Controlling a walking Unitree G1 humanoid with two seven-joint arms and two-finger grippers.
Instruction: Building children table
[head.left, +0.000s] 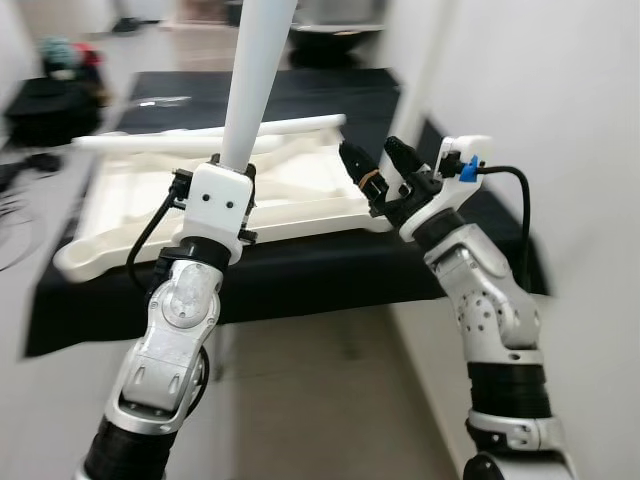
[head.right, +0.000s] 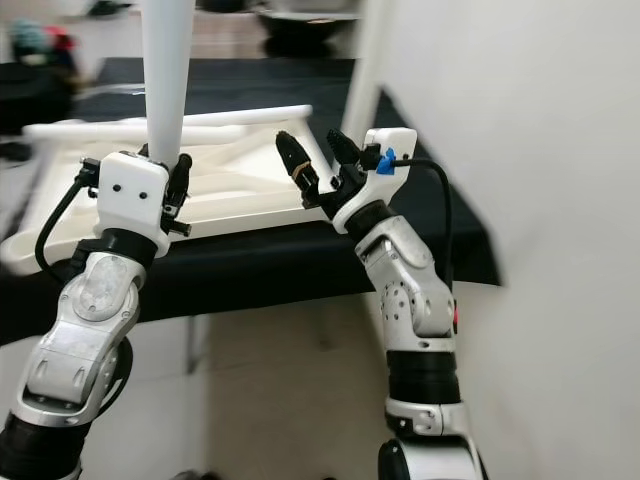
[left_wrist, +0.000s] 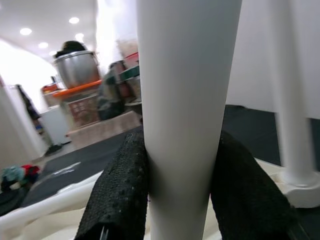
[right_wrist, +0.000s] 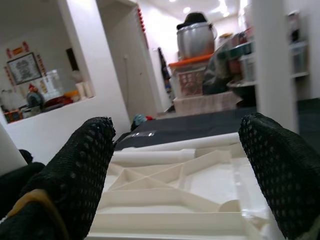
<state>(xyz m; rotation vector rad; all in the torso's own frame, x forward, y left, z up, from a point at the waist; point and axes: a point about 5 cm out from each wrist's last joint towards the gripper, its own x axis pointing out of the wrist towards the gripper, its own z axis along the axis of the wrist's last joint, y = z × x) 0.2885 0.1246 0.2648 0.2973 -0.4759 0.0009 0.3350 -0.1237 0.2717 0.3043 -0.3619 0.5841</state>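
We see a desk (head.left: 300, 280) covered in black cloth beside a white wall. On it lies the white tabletop (head.left: 130, 215), underside up, with two loose legs (head.left: 200, 136) resting across its far edge. The left gripper (left_wrist: 187, 200) holds another leg (head.left: 255, 80) upright, fingers (left_wrist: 122, 195) clenched on it. The right gripper (head.left: 378, 168) hovers at the tabletop's near right corner, fingers released.

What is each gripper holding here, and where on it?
The left gripper clamps the upright white table leg near its lower, narrower end. The right gripper is open, holding nothing, above the upturned tabletop.
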